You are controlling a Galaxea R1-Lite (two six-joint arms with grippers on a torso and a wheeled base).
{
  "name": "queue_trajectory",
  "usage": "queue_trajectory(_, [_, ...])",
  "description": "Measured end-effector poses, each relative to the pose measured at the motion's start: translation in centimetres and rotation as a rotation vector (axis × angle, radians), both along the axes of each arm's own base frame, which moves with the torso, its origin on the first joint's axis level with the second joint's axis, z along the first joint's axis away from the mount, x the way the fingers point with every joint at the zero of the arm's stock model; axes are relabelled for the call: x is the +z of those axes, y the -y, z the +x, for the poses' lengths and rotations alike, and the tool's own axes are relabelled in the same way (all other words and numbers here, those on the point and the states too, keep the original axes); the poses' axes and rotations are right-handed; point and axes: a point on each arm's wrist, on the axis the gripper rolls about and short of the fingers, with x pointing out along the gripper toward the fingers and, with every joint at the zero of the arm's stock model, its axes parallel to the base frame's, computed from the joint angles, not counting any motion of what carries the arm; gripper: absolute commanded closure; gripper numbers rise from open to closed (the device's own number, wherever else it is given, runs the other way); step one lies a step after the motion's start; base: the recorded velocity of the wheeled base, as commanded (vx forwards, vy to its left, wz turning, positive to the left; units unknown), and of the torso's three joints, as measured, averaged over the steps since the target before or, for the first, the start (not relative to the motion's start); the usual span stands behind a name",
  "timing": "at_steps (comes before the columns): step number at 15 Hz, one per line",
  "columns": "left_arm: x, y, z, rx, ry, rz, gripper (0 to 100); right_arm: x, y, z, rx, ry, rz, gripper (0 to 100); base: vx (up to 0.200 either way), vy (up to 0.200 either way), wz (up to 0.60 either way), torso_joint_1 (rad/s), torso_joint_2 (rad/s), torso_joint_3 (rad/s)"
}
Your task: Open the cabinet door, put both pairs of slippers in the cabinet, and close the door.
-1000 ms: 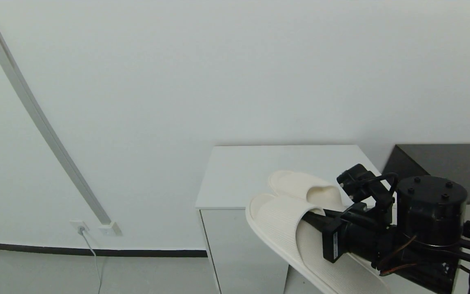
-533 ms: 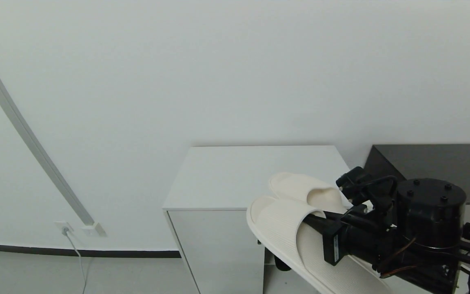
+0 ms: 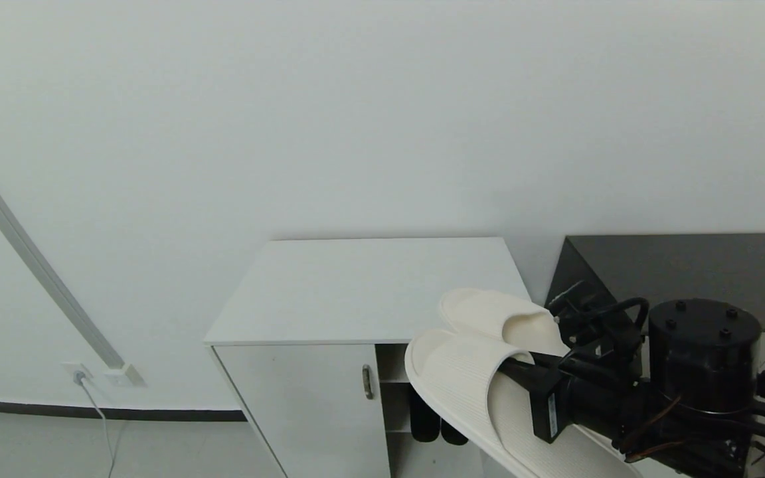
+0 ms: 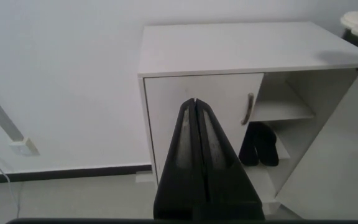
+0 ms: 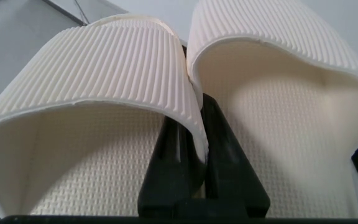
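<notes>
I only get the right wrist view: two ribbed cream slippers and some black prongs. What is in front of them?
Observer: The ribbed cream slippers are held up near a white cabinet that stands against the wall; its right door stands open.
Operator: Is anything inside?
Observer: Yes, a pair of black slippers in the open compartment, below the shelf.
Operator: And the other arm?
Observer: The left gripper is shut and empty, and it points at the cabinet's closed left door.
</notes>
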Motion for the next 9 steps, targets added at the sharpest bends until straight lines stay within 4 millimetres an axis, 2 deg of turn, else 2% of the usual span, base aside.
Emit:
queue_trajectory(5, [0.0,0.0,0.0,0.001,0.0,0.0,100,-0.19,-0.02,0.0,-0.002,0.015,0.009,100,0.0,0.0,0.0,0.0,0.0,0.0])
queue_trajectory(9, [0.0,0.0,0.0,0.0,0.0,0.0,100,-0.31,-0.01,0.01,-0.004,0.012,0.005,100,-0.2,0.0,0.0,0.0,0.0,0.001])
